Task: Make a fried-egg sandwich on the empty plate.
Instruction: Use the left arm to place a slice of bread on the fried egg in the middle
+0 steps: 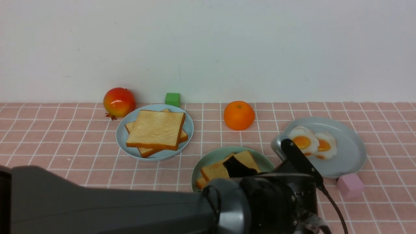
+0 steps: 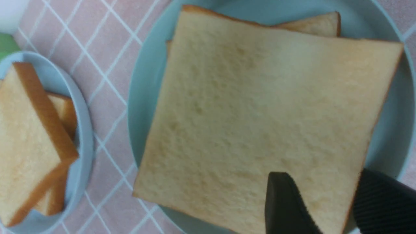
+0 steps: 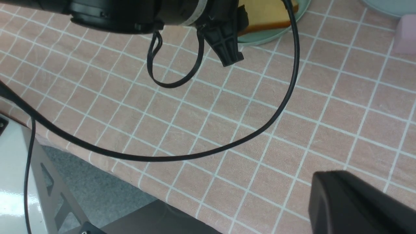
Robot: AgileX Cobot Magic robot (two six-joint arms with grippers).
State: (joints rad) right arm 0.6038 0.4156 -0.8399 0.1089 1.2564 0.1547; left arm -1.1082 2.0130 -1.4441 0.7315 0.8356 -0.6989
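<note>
Mint-green plate (image 1: 213, 158), near the table's front, carries two stacked toast slices (image 2: 260, 117) with no egg visible between them, and we observe the left gripper (image 2: 328, 203) partly open over the top slice while the right gripper (image 3: 360, 204) rests closed.

No text, label, brand, number or sign can be read in any of the views — none on the plates, the food, the small blocks, the checked cloth over the tabletop, or the dark arm housings.
</note>
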